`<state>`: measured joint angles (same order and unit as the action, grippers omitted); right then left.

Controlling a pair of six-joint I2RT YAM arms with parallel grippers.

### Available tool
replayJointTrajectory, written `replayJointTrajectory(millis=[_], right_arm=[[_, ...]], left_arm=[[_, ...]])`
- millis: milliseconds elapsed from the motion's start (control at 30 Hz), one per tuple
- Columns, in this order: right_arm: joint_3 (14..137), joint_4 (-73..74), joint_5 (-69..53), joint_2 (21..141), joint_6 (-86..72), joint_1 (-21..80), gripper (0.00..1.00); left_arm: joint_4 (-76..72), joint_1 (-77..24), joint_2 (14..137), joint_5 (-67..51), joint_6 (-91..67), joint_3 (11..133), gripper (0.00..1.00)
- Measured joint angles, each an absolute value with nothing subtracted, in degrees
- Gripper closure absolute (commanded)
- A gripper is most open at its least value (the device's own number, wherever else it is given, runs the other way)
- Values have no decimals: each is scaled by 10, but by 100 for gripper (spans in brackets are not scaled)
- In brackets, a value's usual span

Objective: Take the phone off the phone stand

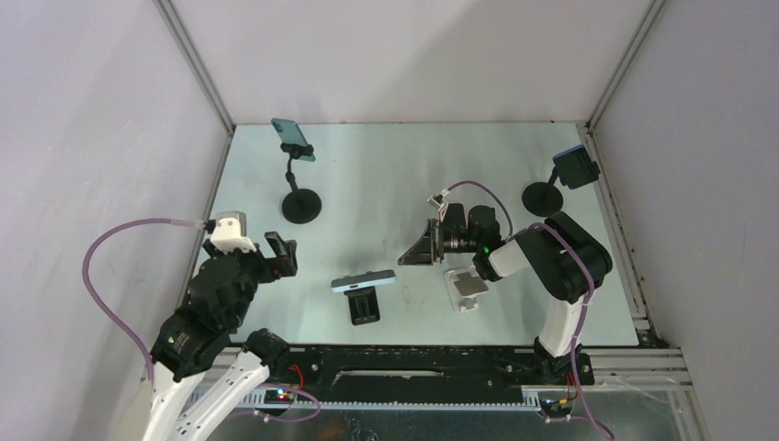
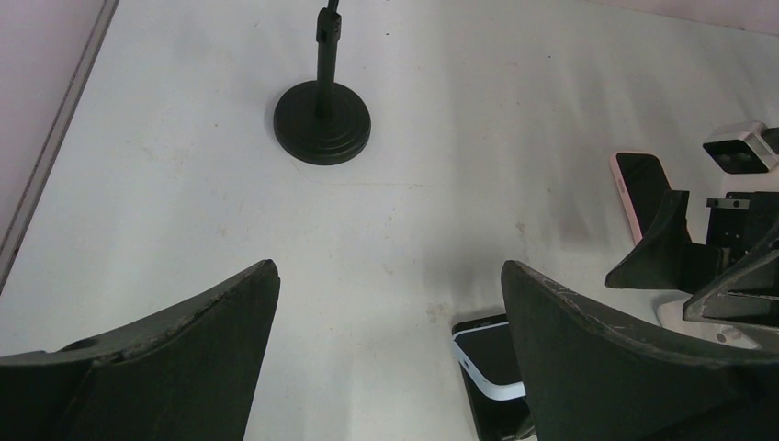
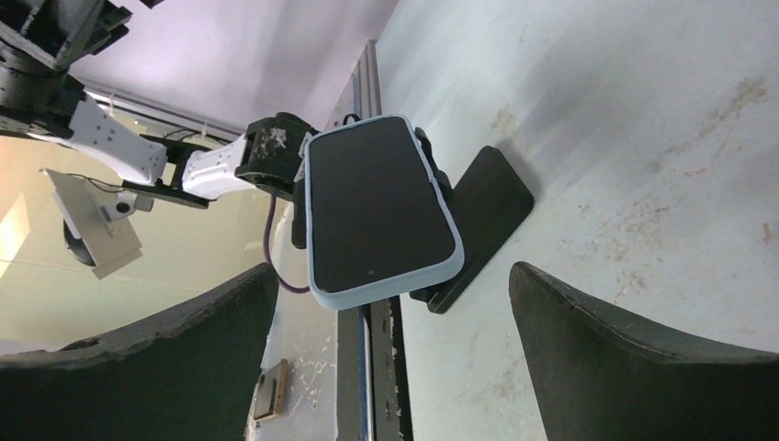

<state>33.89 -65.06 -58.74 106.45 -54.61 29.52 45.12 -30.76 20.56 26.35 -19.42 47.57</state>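
Observation:
A phone point(image 1: 364, 280) in a light blue case rests on a low black phone stand point(image 1: 365, 307) near the table's front middle. In the right wrist view the phone point(image 3: 377, 207) tilts screen-up on the stand point(image 3: 487, 211), just ahead of my right gripper point(image 3: 393, 280), whose fingers stand wide apart with nothing between them. From above, the right gripper point(image 1: 415, 250) hangs just right of the phone. My left gripper point(image 1: 283, 257) is open to the phone's left; its wrist view catches a corner of the phone point(image 2: 491, 360) beside the right finger point(image 2: 588, 349).
A tall stand point(image 1: 301, 204) at the back left carries a teal phone point(image 1: 294, 138). Another stand point(image 1: 542, 196) at the back right holds a blue phone point(image 1: 577, 167). A white stand point(image 1: 466, 288) sits under the right arm. Walls close in on three sides.

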Motion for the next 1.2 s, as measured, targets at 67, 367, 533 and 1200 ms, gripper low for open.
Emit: replayJointTrajectory(millis=[67, 367, 533, 1200], right_arm=[[338, -671, -589, 1069, -557, 296, 1], [338, -682, -590, 1069, -538, 310, 1], [339, -644, -590, 1069, -501, 312, 1], [409, -487, -645, 1069, -384, 322, 1]], left_arm=[[451, -308, 206, 263, -194, 476, 2], [451, -308, 206, 264, -194, 476, 2], [451, -308, 206, 264, -194, 476, 2], [452, -308, 230, 264, -194, 476, 2]])
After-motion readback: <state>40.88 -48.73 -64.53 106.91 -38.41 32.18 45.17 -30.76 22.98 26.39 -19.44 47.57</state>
